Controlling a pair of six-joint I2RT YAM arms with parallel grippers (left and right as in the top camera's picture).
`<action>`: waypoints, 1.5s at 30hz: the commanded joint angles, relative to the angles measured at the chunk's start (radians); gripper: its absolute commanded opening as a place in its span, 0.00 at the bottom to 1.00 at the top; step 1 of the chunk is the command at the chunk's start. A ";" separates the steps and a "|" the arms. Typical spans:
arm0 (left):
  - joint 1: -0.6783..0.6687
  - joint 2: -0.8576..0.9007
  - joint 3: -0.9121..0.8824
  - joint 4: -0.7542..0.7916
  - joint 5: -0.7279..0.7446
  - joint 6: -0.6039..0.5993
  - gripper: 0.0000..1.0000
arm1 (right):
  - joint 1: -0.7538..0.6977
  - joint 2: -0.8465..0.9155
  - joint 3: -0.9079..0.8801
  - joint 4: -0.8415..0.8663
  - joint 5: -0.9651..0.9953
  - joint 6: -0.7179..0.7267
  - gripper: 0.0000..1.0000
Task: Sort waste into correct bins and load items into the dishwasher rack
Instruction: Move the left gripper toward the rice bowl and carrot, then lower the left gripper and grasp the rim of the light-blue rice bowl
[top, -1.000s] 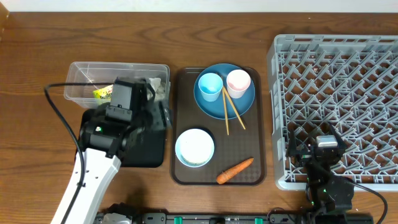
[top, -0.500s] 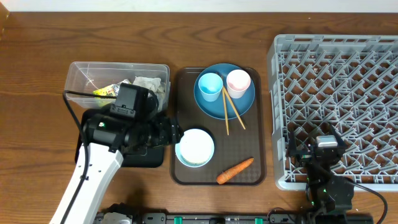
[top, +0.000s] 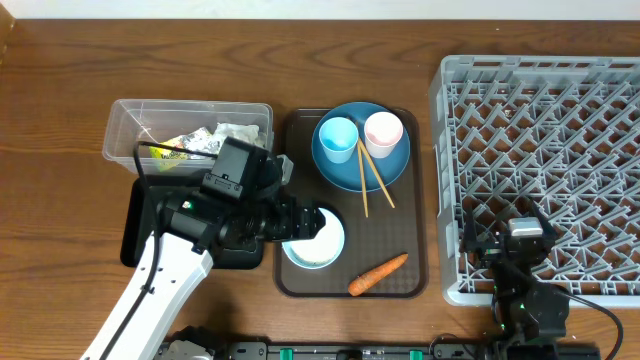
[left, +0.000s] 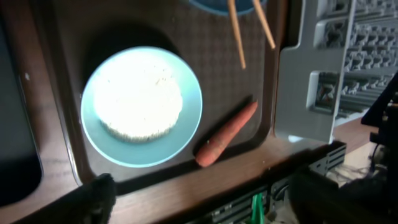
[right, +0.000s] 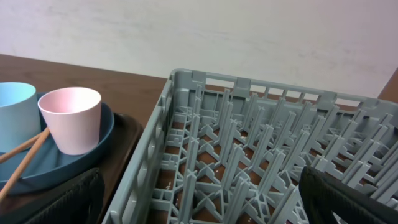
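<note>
Above the left rim of the white bowl (top: 322, 240) hangs my left gripper (top: 303, 224), open and holding nothing. Seen from the left wrist, the bowl (left: 142, 106) is full of white rice, the orange carrot (left: 225, 134) lies to its right, and the gripper (left: 211, 211) stays low in the picture. The blue plate (top: 360, 150) carries the light blue cup (top: 338, 138), the pink cup (top: 383, 130) and two chopsticks (top: 365, 180). My right gripper (top: 508, 225) stands open over the front-left corner of the grey dishwasher rack (top: 560, 130). Crumpled paper (top: 235, 135) and a yellow-green wrapper (top: 165, 150) lie in the clear tub (top: 125, 115).
The bowl, the plate and the carrot (top: 378, 273) all rest on a brown serving tray (top: 395, 215). A black tray (top: 140, 225) sits in front of the clear tub, partly under my left arm. The right wrist view shows the pink cup (right: 69, 118) left of the rack wall (right: 155, 149).
My left arm has swung right from over the clear tub to over the white bowl, uncovering the crumpled paper in the tub. The right arm has not moved.
</note>
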 joint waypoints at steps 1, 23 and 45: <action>-0.005 0.010 -0.004 0.006 -0.025 0.008 0.82 | 0.002 -0.001 -0.002 -0.002 0.007 0.007 0.99; -0.309 0.020 -0.181 0.254 -0.390 -0.199 0.41 | 0.002 -0.002 -0.002 -0.003 0.007 0.007 0.99; -0.482 0.272 -0.181 0.413 -0.597 -0.316 0.41 | 0.002 -0.002 -0.002 -0.003 0.007 0.007 0.99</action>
